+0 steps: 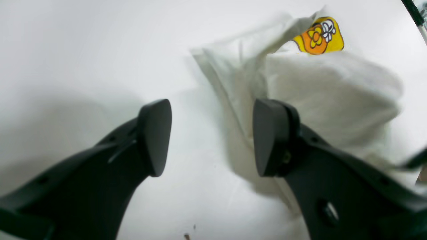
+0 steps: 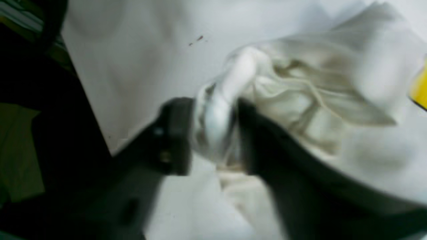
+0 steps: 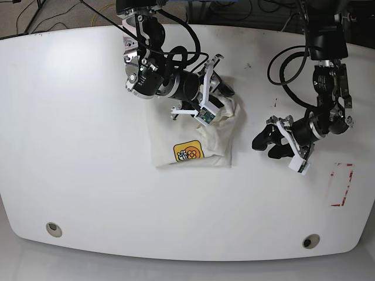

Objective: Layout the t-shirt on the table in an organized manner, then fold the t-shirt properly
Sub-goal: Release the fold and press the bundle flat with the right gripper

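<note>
The t-shirt point(image 3: 199, 137) is lying bunched in a rough folded block at the centre of the white desk point(image 3: 76, 146) in the base view, with its orange-yellow graphic point(image 3: 188, 153) showing at the lower left of the pile. The upper right corner of the cloth is being let go by the right end effector point(image 3: 225, 96), seen upper centre in the base view. In the right wrist view a blurred bundle of white fabric point(image 2: 217, 126) is being released between the dark fingers point(image 2: 175, 136) of that end effector, so it is letting go of the t-shirt.

The left end effector point(image 3: 265, 143) is being held at the right of the base view, just beside the shirt's right edge and apart from it. In the left wrist view its fingers point(image 1: 155, 136) are standing released with bare desk between them, and cloth is lying behind the right-hand finger.

A red-outlined rectangle point(image 3: 341, 184) is showing at the far right, and two round grommets point(image 3: 53, 229) at the bottom.
</note>
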Tool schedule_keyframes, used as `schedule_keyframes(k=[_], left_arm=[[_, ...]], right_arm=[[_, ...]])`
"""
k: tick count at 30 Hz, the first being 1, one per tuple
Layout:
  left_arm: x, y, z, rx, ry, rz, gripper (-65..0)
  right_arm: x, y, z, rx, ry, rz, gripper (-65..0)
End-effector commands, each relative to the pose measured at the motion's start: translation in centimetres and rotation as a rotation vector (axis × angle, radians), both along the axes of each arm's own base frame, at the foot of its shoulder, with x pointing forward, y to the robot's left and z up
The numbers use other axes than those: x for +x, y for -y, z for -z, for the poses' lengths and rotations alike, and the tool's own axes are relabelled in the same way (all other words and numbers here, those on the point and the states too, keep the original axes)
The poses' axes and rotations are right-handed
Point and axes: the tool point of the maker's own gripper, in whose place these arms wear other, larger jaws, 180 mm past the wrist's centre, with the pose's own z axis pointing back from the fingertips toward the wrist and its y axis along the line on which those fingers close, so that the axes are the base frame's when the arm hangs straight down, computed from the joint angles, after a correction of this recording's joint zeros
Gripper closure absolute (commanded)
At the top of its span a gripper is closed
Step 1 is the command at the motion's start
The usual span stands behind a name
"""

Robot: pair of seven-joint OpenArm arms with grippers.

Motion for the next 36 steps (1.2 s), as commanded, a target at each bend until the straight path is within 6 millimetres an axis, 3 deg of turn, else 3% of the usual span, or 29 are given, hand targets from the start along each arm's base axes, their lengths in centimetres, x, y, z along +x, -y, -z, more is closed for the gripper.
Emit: schedule_keyframes(k=[1,5,7,16,21,36], left_arm=[[0.5,-0.8,-1.4,0.000,0.049,-0.003,-36.1],[0.0,-1.1,-0.9,0.010,0.034,-0.003,-36.1],[-0.3,-1.1,-0.6,0.010,0.025,-0.003,-36.0],[-1.1,-1.2,0.2,0.011,0.005,-0.002,-36.0],[-1.5,-1.1,0.3,0.013,0.002,0.002,-36.0],[-1.9,-0.6,-0.3,0.023,0.026,0.017,-36.0]], right_arm=[[0.6,-0.9,-1.8,0.060,0.042,0.001,-37.1],[0.8,-0.9,-2.1,0.062,0.049,0.003,-44.5],[1.0,-0.8,-2.2,0.060,0.055,0.006,-44.4],[4.8,3.1,-3.1,0.036,0.109,0.137,-43.1],[6.1,4.5,-2.4,0.011,0.100,0.164,-43.6],[7.1,3.8,0.5,0.027,0.000,0.150,-43.8]])
